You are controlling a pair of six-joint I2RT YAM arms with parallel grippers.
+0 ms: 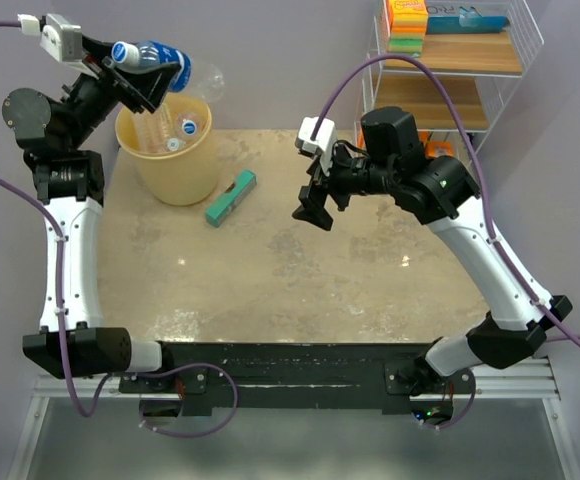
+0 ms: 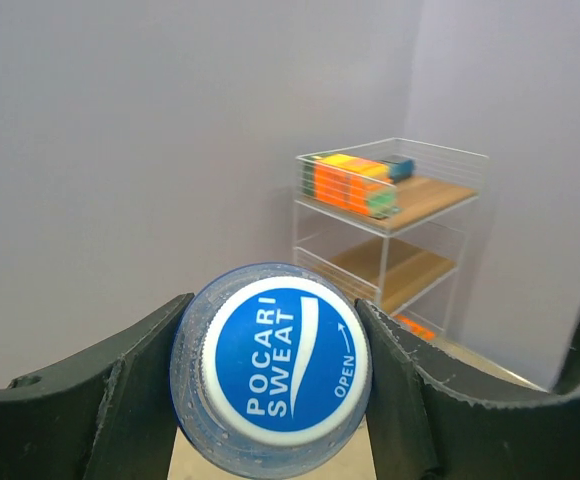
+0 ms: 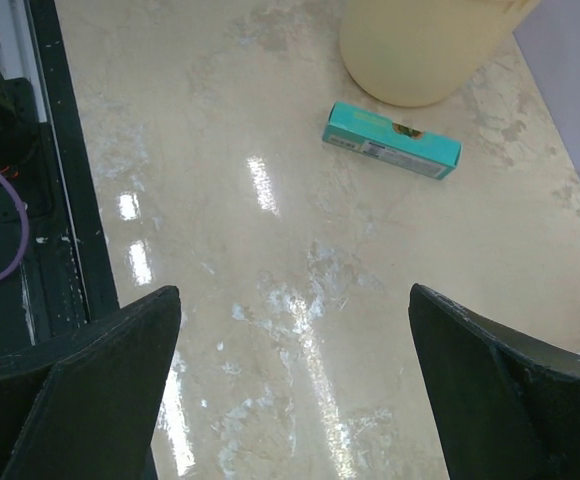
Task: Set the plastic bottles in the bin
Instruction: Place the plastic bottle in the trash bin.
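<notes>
Now | left fingers (image 2: pixel 90 410) clamped on blue-labelled bottle (image 2: pixel 270 365) | right fingers (image 3: pixel 70 380) wide apart, empty

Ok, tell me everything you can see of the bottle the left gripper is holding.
The bottle is clear plastic with a blue label round its middle and a blue-and-white cap printed POCARI SWEAT and OPEN. It looks empty. It lies roughly on its side in the air, cap toward the wrist camera, clear base out above the bin. The left gripper is shut on it near the cap end, one finger on each side; nothing else touches it.
</notes>
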